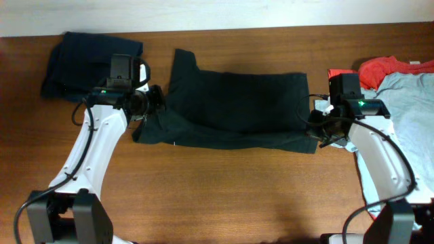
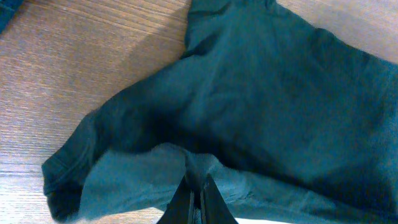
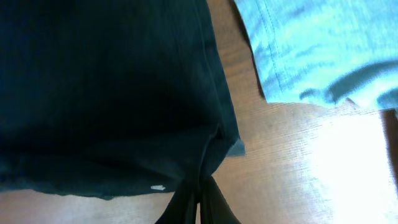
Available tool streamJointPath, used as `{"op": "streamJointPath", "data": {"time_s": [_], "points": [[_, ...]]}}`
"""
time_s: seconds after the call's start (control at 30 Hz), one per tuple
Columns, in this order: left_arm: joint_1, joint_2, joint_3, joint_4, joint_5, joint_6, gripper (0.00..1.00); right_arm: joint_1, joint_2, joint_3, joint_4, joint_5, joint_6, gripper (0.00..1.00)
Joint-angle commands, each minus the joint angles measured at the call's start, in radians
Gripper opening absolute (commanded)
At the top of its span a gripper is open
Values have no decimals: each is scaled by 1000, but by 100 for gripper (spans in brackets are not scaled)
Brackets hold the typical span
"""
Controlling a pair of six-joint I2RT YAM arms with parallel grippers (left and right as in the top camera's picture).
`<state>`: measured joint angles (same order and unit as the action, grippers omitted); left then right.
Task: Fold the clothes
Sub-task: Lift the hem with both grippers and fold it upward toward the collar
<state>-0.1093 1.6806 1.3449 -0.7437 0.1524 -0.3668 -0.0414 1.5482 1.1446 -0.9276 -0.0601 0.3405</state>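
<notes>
table (image 1: pixel 224 196): brown wood, shirts spread along it.
black T-shirt (image 1: pixel 237 108): I see it mid-table, partly folded, between both arms.
blue-grey T-shirt (image 1: pixel 410 102): right edge, touching the red-orange T-shirt (image 1: pixel 383 66).
navy T-shirt (image 1: pixel 74 61): bundled far left.
left gripper (image 2: pixel 198 186): pinched closed on the black cloth's left edge.
right gripper (image 3: pixel 199 186): clamped on its right hem corner.
white label (image 3: pixel 158 187): just beside the right fingers.
</notes>
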Motion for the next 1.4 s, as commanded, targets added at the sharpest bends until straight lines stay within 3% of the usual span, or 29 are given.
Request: {"op": "streamJointPath", "data": {"time_s": [0.0, 0.57, 0.93, 1.37], "points": [[-16, 27, 22, 4, -39, 24, 0, -6, 41, 14, 31, 20, 3, 4], [-61, 150, 22, 129, -80, 24, 0, -5, 93, 14, 159, 58, 4, 4], [-61, 154, 22, 193, -248, 23, 1, -5, 132, 14, 190, 146, 8, 4], [-61, 154, 22, 227, -255, 24, 1, -5, 227, 14, 307, 156, 4, 4]]}}
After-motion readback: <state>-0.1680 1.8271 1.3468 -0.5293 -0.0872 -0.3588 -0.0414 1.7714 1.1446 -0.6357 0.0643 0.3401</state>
